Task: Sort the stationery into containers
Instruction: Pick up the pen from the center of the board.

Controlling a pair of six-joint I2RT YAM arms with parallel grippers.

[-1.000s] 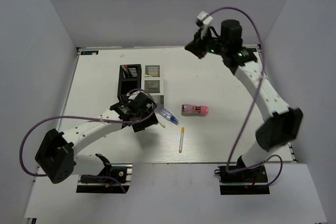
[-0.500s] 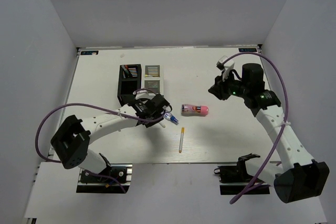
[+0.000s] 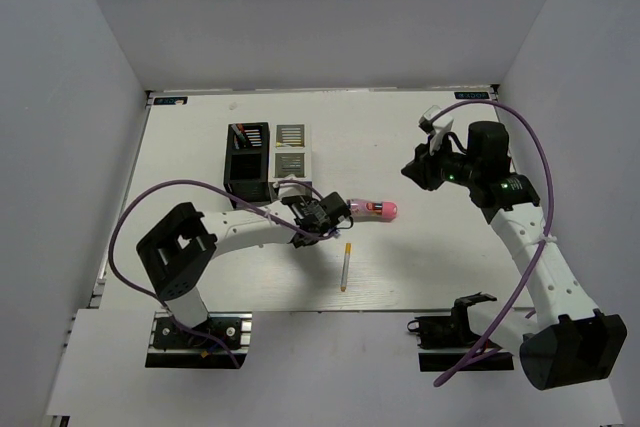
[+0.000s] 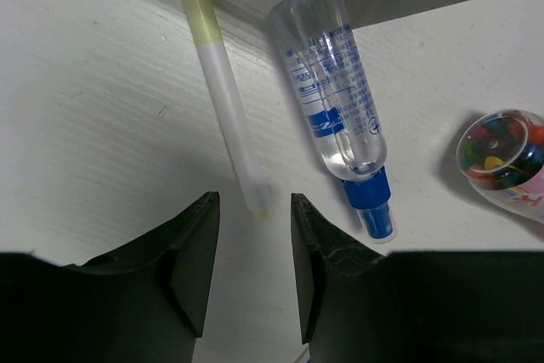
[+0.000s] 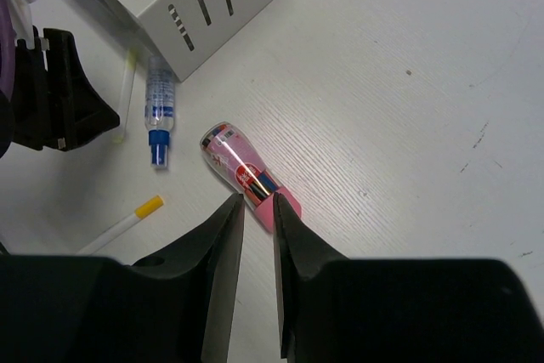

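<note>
Stationery lies loose on the surface (image 3: 190,167) in front of the two organizer boxes. It is a thin white pen (image 4: 225,99) with pale yellow ends, a small clear bottle with a blue cap (image 4: 340,108), a stubby pink cylinder (image 3: 375,209) and, nearer my bases, a yellow-tipped pen (image 3: 345,267). The black box (image 3: 247,157) and the white-grey box (image 3: 290,152) stand touching side by side, the black one on the left.

My left gripper (image 4: 252,227) is low over the surface just in front of the white-grey box, its jaws apart and holding nothing. In the left wrist view the thin white pen lies just ahead of the gap. Its near tip is almost between my fingertips and its far end is up by the box's wall. The clear bottle lies just beside it on the right, roughly parallel, with its blue cap toward me. Its clear end is at the foot of the box; I cannot tell whether it touches. The pink cylinder is further right, apart from both.

My right gripper (image 5: 257,210) hangs in the air to the right of the pink cylinder, well apart from my left arm. Its jaws stand a narrow gap apart with nothing in them. In the right wrist view the cylinder's pink end shows through that gap, down on the surface.
</note>
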